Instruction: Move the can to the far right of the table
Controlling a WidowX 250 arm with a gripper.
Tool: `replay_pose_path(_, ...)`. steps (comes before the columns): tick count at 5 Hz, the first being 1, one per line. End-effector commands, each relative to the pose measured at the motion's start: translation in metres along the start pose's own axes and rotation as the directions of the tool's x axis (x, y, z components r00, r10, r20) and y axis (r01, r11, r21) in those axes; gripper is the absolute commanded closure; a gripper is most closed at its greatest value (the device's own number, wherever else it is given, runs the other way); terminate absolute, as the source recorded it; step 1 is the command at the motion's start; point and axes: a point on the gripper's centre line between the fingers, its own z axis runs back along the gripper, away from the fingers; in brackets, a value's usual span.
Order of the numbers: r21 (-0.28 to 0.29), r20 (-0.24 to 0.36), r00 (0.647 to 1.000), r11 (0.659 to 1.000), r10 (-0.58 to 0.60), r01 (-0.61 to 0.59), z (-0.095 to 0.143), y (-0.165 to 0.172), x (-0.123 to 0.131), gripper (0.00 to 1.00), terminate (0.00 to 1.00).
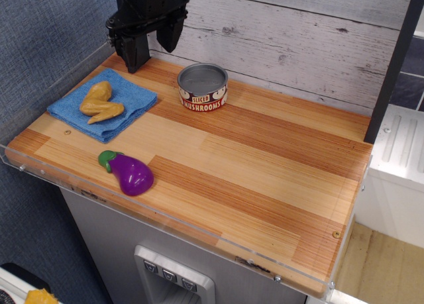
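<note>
The can (203, 87), short and wide with a grey lid and a red-and-cream "SLICED MUSHROOMS" label, stands upright near the back of the striped wooden table (265, 165), left of centre. My black gripper (154, 47) hangs open and empty above the table's back left corner, to the left of the can and apart from it. One finger (136, 52) is lower and nearer, the other (170, 34) sits beside the plank wall.
A blue cloth (106, 105) with a yellow chicken-piece toy (99, 101) lies at the left. A purple eggplant (130, 172) lies near the front left edge. A plank wall runs behind; a dark post (394, 65) stands at the back right.
</note>
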Motion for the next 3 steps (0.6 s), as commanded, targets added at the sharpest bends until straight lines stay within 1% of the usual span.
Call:
replay_pose_path(1, -0.102, 0.019, 1.0, 0.995, 0.024, -0.021, -0.005, -0.022, 0.028, 0.0, 0.0)
replay_pose_path(3, -0.099, 0.014, 1.0, 0.995, -0.026, 0.027, -0.026, -0.036, 0.028, 0.0, 0.0)
